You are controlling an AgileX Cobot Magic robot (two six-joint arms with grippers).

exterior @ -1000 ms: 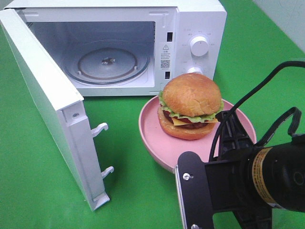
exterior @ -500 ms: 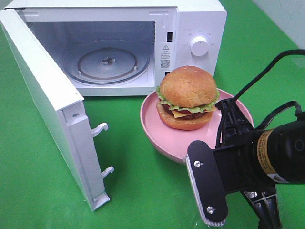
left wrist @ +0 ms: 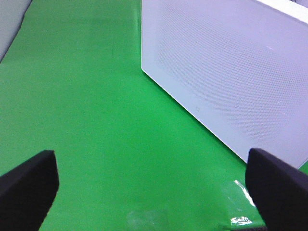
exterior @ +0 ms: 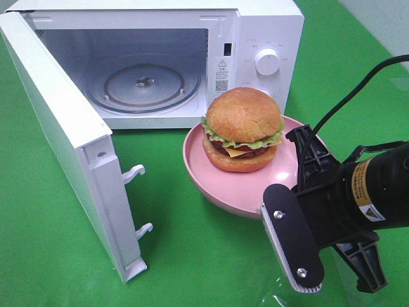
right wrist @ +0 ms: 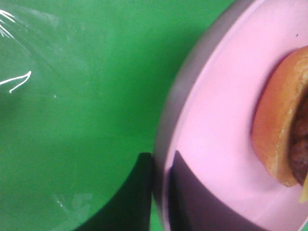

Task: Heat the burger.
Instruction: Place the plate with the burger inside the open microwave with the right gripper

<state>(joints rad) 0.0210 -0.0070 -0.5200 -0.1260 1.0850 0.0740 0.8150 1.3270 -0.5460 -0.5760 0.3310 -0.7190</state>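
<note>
Currently: loading step. The burger sits a little off centre on a pink plate, held up above the green worktop, just in front of the microwave control panel and beside the open cavity.

Right claw: clamped on the plate's near rim, one finger inside the lip and one outside. The plate is lifted.

Left claw: jaws wide apart, holding nothing, over bare worktop near the outside face of the swung-open door.

Next move, as I judge it: carry the plate across and in through the opening, then set it on the glass turntable. That calls for a level plate, since the burger is tall and sits loose, and for clearance under the cavity's upper edge.

Materials:
- Bun: domed, golden-brown, slight sheen.
- Filling: frilled green lettuce, a yellow cheese corner, dark patty.
- Plate: smooth, shallow, round, with a raised rim.
- Microwave: white casing and a round dial.
- Door: fine dotted mesh panel.
- Worktop: flat green, with glossy wrinkles in places.
</note>
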